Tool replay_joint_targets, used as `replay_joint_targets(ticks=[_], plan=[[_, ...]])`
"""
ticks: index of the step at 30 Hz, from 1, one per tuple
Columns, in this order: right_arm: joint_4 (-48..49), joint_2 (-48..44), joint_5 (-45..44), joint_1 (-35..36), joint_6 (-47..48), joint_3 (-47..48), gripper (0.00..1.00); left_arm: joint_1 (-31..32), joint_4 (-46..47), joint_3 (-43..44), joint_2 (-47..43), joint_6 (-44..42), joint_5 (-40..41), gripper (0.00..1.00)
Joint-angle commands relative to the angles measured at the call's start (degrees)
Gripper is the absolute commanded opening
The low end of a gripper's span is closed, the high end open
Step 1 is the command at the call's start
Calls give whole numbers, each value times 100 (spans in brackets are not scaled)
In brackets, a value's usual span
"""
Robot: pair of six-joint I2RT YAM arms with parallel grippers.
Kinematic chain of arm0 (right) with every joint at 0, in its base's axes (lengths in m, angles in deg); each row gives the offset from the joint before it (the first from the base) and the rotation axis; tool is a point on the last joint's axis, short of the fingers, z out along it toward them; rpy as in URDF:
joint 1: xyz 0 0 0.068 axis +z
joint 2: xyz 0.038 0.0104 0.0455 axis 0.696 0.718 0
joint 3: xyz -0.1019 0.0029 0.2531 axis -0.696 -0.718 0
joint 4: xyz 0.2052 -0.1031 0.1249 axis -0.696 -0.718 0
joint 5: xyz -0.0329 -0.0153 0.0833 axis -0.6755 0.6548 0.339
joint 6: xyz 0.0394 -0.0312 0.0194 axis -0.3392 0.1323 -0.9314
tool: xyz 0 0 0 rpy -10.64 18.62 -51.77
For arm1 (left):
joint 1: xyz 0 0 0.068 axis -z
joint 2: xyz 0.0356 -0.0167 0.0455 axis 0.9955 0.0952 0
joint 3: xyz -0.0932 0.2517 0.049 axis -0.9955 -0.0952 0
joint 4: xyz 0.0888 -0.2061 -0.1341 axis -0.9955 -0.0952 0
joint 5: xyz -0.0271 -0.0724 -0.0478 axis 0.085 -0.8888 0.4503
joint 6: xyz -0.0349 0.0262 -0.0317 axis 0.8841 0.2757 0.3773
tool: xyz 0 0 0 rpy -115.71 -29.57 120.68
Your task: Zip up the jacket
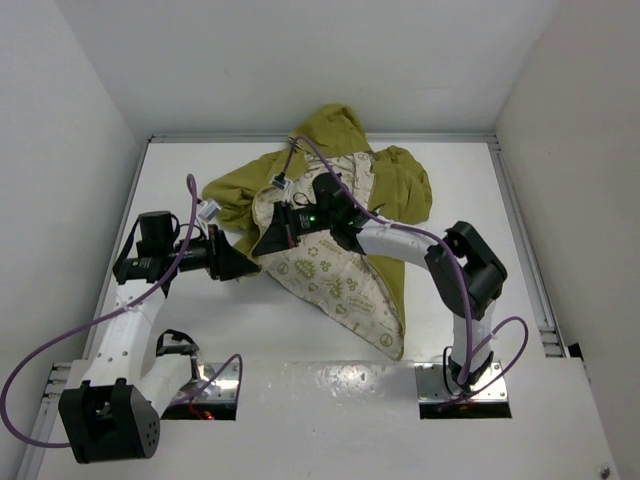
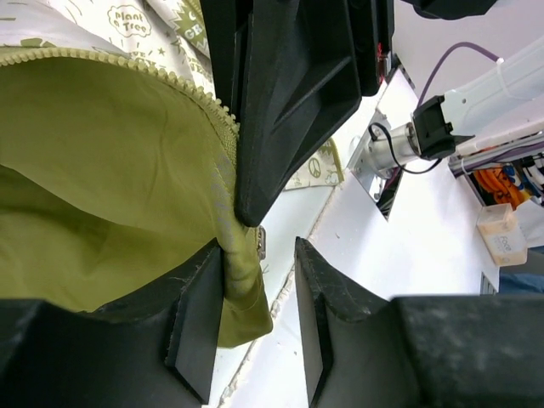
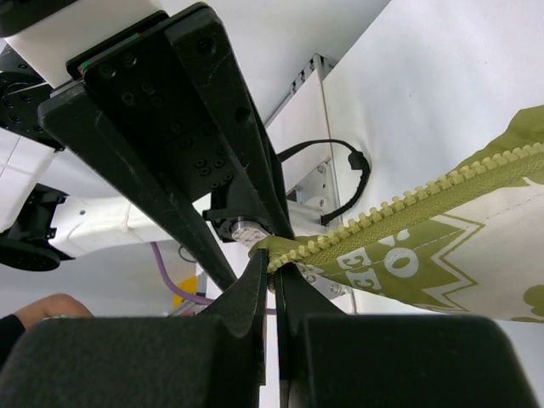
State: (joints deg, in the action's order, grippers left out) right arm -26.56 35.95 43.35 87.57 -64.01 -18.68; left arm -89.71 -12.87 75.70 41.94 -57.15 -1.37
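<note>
The olive-green jacket (image 1: 392, 186) lies open on the white table, its cream doodle lining (image 1: 335, 272) facing up. My right gripper (image 1: 268, 243) is shut on the end of one zipper edge at the jacket's left side; in the right wrist view (image 3: 274, 259) the pale zipper teeth (image 3: 408, 204) run out from the closed jaws. My left gripper (image 1: 248, 262) faces it, open. In the left wrist view (image 2: 257, 246) the jacket's lower corner (image 2: 242, 297) hangs between its fingers, against the left one, with a small metal zipper piece (image 2: 261, 242) beside it.
The jacket's hood (image 1: 335, 125) reaches the back wall. White enclosure walls stand at the left, right and back. Purple cables (image 1: 40, 370) loop near the left arm base. Metal mounting plates (image 1: 462, 385) sit at the near edge.
</note>
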Motion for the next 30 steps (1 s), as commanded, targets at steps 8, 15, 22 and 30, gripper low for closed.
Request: replay_joint_targets(ticks=[8, 15, 22, 30], plan=[[157, -209, 118, -84, 105, 216, 0, 51, 150, -46, 71, 78, -43, 28], [130, -174, 136, -101, 105, 331, 0, 104, 150, -46, 71, 131, 62, 29], [156, -209, 145, -92, 88, 331, 0, 218, 203, -46, 123, 236, 124, 31], [148, -244, 180, -92, 88, 313, 0, 218, 255, -98, 123, 298, 177, 13]])
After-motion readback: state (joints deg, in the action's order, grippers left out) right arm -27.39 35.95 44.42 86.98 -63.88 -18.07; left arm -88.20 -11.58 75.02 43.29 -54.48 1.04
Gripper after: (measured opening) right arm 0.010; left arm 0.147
